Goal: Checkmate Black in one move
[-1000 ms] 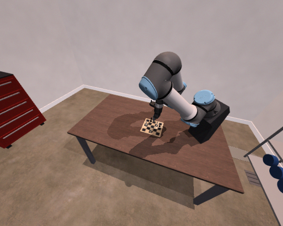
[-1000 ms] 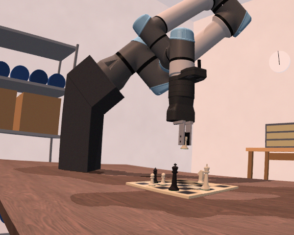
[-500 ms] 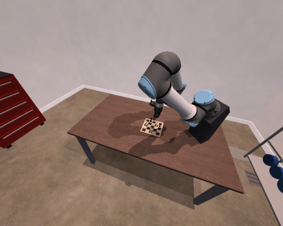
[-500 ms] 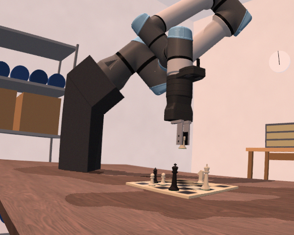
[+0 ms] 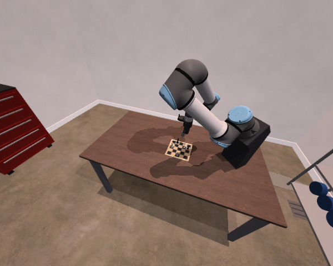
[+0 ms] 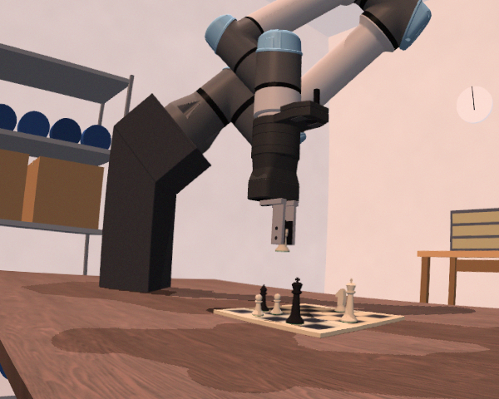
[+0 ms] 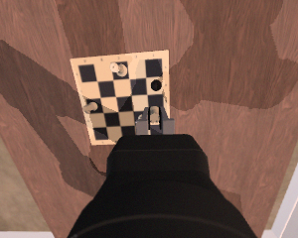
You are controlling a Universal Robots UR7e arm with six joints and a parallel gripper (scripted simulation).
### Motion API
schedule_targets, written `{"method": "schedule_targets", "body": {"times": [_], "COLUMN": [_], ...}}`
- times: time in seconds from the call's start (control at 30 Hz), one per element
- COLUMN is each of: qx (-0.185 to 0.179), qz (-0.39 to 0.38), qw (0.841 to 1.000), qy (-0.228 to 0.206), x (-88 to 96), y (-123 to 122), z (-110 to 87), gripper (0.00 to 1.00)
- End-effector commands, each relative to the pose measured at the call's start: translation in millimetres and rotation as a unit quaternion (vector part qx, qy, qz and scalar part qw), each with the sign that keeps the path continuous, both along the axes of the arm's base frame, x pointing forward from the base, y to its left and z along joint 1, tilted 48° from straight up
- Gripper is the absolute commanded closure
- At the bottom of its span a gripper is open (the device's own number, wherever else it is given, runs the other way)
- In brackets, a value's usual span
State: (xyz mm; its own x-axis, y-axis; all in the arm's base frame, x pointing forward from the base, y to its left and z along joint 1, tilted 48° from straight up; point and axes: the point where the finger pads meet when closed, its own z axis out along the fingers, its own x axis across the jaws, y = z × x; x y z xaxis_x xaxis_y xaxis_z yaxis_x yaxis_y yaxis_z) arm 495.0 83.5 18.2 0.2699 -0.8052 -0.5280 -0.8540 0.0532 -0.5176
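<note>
My gripper point(image 5: 182, 134) point(image 6: 284, 240) is shut on a small white piece point(image 6: 282, 248) point(image 7: 154, 115), held upright above the board point(image 5: 168, 154) point(image 6: 320, 333) point(image 7: 74, 64). The fingers hide most of it, so its kind is unclear. On the board, the black king point(image 6: 296, 304) point(image 7: 156, 85) and the white king point(image 6: 349, 304) point(image 7: 119, 68) stand upright. A white knight point(image 6: 340, 300) point(image 7: 90, 107) stands near another edge. Two white pawns point(image 6: 258, 307) point(image 6: 277, 305) stand beside a slim black piece point(image 6: 264, 296); my gripper hides them in the wrist view.
The board lies on a brown wooden table point(image 5: 218, 189) point(image 6: 133, 361). The arm's black pedestal point(image 5: 241, 151) point(image 6: 131, 214) stands to one side. A red drawer cabinet point(image 5: 14, 128) and a shelf with blue round objects point(image 5: 327, 202) stand away from the table.
</note>
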Motion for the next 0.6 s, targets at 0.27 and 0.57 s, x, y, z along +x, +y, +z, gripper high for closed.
{"method": "schedule_targets", "body": {"times": [0.27,0.57], "qx": [-0.005,-0.006], "qz": [0.009,0.01], "qw": [1.0,1.0], "qy": [-0.008,-0.008], "x": [1.3,5.1], "y": [-4.1,0.5], "z": [-1.7,-5.9], "gripper": [1.0,1.0]}}
